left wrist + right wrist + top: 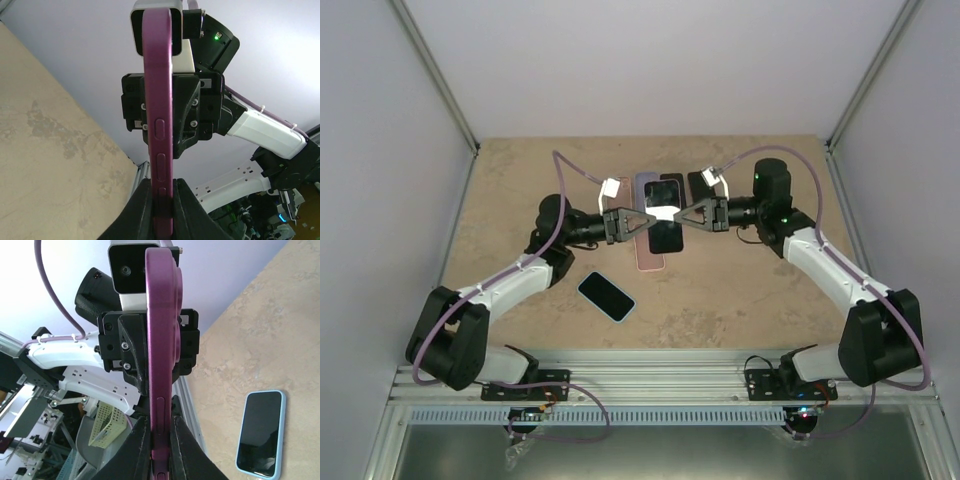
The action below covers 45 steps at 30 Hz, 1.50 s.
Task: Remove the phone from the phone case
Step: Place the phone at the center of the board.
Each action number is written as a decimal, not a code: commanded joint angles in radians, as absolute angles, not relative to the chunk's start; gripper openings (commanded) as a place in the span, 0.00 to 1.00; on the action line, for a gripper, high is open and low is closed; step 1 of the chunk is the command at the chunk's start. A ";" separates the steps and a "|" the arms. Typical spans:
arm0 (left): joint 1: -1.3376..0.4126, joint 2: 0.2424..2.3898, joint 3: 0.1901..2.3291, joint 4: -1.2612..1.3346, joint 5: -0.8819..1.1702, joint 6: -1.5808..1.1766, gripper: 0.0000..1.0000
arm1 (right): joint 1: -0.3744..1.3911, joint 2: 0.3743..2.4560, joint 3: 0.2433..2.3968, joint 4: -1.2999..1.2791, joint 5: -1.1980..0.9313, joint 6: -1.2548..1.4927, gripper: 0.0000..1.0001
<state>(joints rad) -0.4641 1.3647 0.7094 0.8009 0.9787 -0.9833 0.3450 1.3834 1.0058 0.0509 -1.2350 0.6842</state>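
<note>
A phone (pixel 667 233) in a magenta phone case (pixel 159 100) hangs flat above the table's middle, dark screen up, held between both arms. My left gripper (pixel 162 189) is shut on one long edge of the case, its fingers pinching just below the side buttons. From the opposite side, my right gripper (pixel 161 424) is shut on the other long edge of the case (pixel 161 340). In the top view the left gripper (pixel 642 221) and right gripper (pixel 682 215) face each other tip to tip. Both wrist views show only the case's edge; the phone's screen is hidden there.
A phone in a light blue case (pixel 606 296) lies screen up near the left arm, also in the right wrist view (pixel 261 432). A pink case (pixel 648 260) lies under the held phone. More dark phones (pixel 698 183) lie behind it. Grey walls enclose the table.
</note>
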 commanded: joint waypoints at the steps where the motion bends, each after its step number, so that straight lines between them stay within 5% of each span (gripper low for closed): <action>1: -0.471 1.365 0.766 0.749 0.952 -0.900 0.10 | 0.324 1.383 0.975 0.104 -1.247 0.750 0.01; 3: -0.469 1.365 0.788 0.661 0.940 -0.837 0.43 | 0.295 1.380 0.955 0.096 -1.247 0.752 0.01; 8: -0.457 1.352 0.837 0.460 0.891 -0.704 0.97 | 0.227 1.382 0.934 -0.050 -1.218 0.626 0.01; 20: -0.413 1.327 0.889 0.259 0.782 -0.573 0.99 | 0.184 1.578 0.998 -0.305 -1.071 0.294 0.00; 45: -0.388 1.333 0.893 0.245 0.753 -0.579 0.99 | 0.183 1.980 1.190 -0.388 -1.032 0.239 0.01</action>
